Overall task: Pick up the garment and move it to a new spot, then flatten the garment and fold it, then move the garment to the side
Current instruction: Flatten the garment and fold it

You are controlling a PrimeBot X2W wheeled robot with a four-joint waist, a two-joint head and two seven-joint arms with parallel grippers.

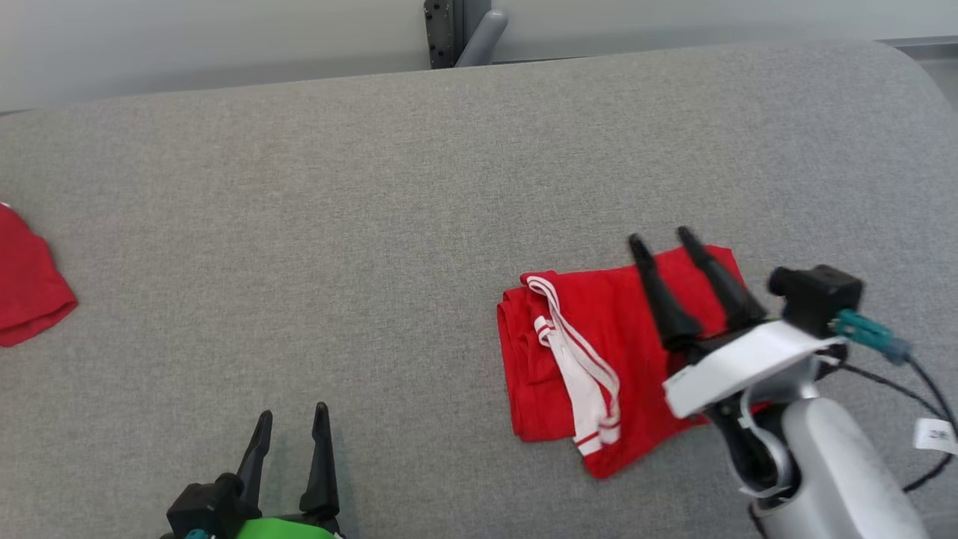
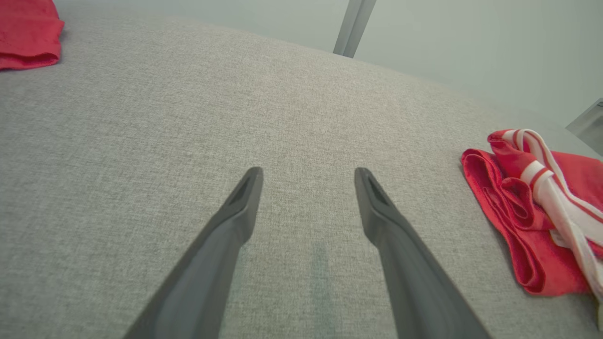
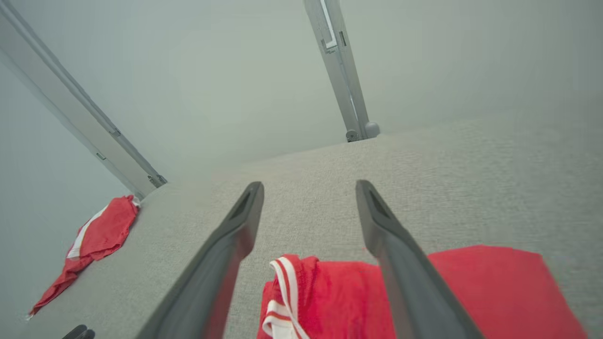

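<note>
The garment [image 1: 591, 352] is red with white striped trim and lies folded on the grey table [image 1: 419, 187], right of centre. It also shows at the right edge of the left wrist view [image 2: 523, 226] and at the bottom of the right wrist view [image 3: 339, 296]. My right gripper [image 1: 662, 241] hovers over the garment's right half, open, with nothing between its fingers. My left gripper [image 1: 292, 416] stands open near the table's front edge, well left of the garment, over bare cloth [image 2: 308, 174].
A second red piece of clothing [image 1: 26, 288] lies at the table's left edge, also seen in the wrist views [image 2: 28, 33] [image 3: 92, 238]. A grey post [image 1: 464, 34] stands behind the table's far edge. The right arm's cable [image 1: 909, 382] hangs at the right.
</note>
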